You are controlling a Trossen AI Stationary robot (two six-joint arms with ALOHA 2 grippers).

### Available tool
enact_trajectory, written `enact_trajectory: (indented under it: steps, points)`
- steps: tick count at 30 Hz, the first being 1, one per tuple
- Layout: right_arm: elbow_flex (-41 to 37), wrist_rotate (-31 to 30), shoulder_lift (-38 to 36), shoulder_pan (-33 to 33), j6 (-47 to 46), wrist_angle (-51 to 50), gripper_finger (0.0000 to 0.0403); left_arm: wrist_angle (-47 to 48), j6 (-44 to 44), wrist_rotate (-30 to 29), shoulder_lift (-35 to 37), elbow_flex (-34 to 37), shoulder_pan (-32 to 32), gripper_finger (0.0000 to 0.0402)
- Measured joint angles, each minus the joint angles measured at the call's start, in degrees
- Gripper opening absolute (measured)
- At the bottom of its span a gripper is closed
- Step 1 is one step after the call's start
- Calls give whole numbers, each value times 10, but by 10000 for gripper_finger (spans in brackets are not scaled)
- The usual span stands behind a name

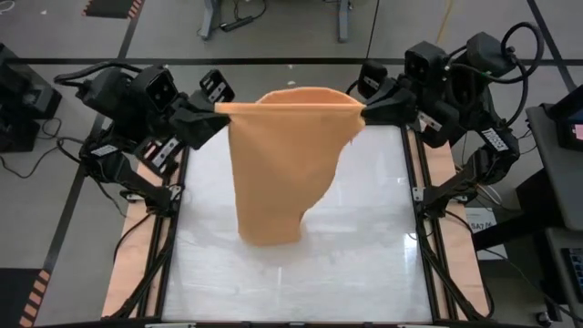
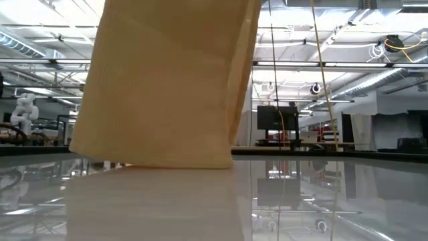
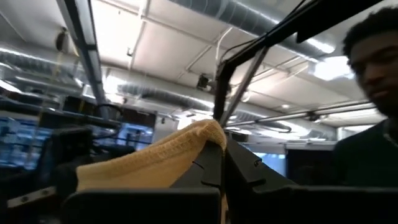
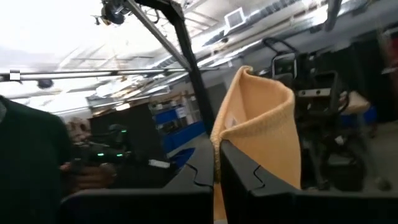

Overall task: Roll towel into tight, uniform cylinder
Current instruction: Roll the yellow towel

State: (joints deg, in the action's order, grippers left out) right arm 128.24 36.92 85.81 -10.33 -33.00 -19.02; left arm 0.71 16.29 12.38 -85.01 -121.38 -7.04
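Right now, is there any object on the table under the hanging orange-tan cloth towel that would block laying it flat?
Nothing visible does. The orange-tan cloth towel hangs between the left gripper and right gripper, both shut on its top corners; the glossy white table shows bare.

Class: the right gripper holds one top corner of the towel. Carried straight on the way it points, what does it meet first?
Judging by the high view, the right gripper points across the table at the left gripper. Beyond the towel already pinched in its fingers, it would probably meet that gripper first; heights are unclear.
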Motion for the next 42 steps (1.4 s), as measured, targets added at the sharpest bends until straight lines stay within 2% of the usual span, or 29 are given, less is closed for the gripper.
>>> enact_trajectory:
  steps: [6,11,20,23,26,28,34,38,42]
  points:
    - [0,10,-3,-1,-23,-1,0,15,8,3,-1,0,-6,2]
    - [0,4,-4,-13,4,-27,0,54,-43,-72,-1,0,15,2]
    - [0,-121,-3,-61,105,-138,0,114,-51,-127,-1,0,90,2]
    - [0,-117,-1,-74,111,-141,0,102,-46,-58,-1,0,107,2]
    - [-1,-73,1,-76,97,-129,0,57,-32,33,-1,0,108,2]
    - [-1,-37,1,-72,84,-110,0,27,-31,65,-1,0,101,2]
    - [-1,56,0,-44,34,-43,0,-3,-30,70,-4,0,60,2]
    - [-1,71,0,-19,2,-9,0,-42,-20,71,-22,0,30,2]
    - [-1,70,1,1,-32,16,0,-126,-16,77,-46,1,16,2]
